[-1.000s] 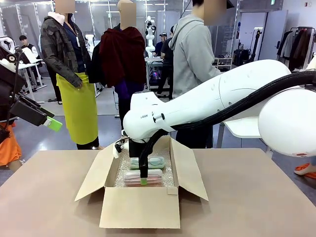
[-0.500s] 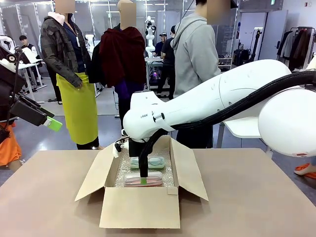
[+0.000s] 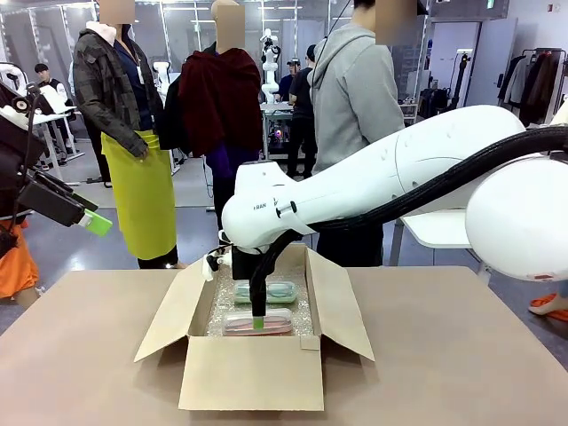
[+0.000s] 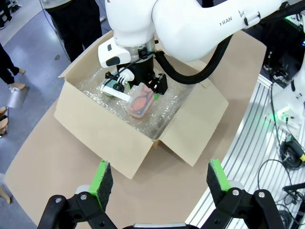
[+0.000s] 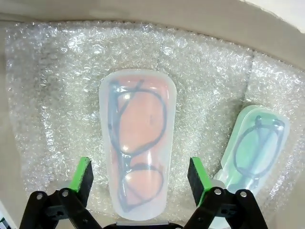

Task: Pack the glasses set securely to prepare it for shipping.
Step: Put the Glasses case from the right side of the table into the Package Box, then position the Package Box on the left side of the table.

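Since the pink case point(image 5: 137, 143) and green case point(image 5: 255, 143) are lying in the box point(image 3: 253, 373), I think only its flaps are needing closing. The right gripper point(image 5: 139, 168) and left gripper point(image 4: 157, 179) are hanging open.

Item: cardboard box point(image 3: 253, 373), flaps spread, at the middle of the table point(image 3: 461, 355). Contents: bubble wrap point(image 5: 205, 71) lining its floor; two glasses cases on it, side by side, apart (near case point(image 3: 280, 322) robot-side, far case point(image 3: 280, 290) behind it).
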Controlling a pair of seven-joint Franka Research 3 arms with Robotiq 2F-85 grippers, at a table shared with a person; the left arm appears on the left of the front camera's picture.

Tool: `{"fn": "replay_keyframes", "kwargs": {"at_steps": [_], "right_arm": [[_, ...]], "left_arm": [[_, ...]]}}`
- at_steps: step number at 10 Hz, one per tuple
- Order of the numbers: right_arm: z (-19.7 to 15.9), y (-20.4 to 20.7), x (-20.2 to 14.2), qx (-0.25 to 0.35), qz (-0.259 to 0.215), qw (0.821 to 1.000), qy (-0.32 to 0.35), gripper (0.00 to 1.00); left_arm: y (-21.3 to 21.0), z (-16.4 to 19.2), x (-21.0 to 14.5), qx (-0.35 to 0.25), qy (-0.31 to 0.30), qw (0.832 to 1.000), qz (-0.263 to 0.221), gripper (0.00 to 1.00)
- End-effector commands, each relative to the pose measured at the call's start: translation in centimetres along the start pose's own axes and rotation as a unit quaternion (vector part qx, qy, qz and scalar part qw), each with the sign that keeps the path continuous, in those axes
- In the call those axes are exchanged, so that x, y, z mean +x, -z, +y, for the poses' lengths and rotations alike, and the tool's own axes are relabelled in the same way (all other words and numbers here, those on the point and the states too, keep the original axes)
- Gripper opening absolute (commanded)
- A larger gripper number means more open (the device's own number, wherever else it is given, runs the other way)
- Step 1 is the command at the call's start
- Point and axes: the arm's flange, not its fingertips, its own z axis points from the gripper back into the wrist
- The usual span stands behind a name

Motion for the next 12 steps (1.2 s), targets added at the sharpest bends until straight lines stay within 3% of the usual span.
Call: {"fn": "replay_keyframes", "kwargs": {"at_steps": [1,12], "right_arm": [[0.15,-0.06,0.15,0.0,0.0,1.0,-0.001,1.0],[-0.01,0.07,0.0,0.0,0.0,1.0,0.0,1.0]], "left_arm": [[-0.14,-0.03,-0.05,-0.002,0.002,1.0,-0.003,1.0],[-0.14,-0.03,-0.05,-0.002,0.002,1.0,-0.003,1.0]]}}
